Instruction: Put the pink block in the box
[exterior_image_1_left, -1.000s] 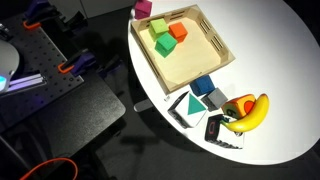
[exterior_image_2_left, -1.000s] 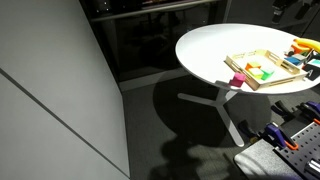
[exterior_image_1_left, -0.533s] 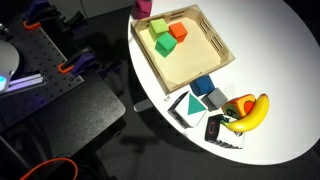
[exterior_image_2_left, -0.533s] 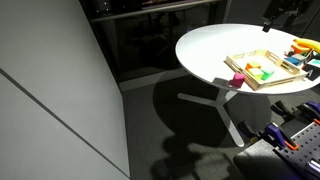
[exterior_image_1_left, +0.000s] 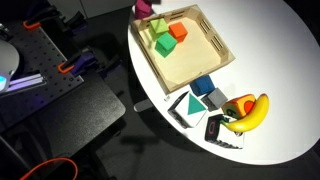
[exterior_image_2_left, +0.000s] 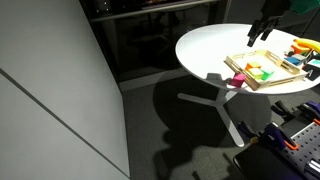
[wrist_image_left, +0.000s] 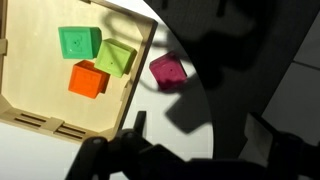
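Observation:
The pink block lies on the white round table, just outside the box's wall. It also shows in both exterior views, at the table's edge. The box is a light wood tray that holds two green blocks and an orange-red cube. The box also shows in both exterior views. My gripper is open and empty, above the table and apart from the pink block. It hangs above the box in an exterior view.
A banana, a blue block, a grey cube and some patterned cubes lie past the box's far end. The table edge runs close to the pink block. A black bench with orange clamps stands beside the table.
My gripper has moved across and down over the table toward the box and the pink block. The blocks and the box have not moved.

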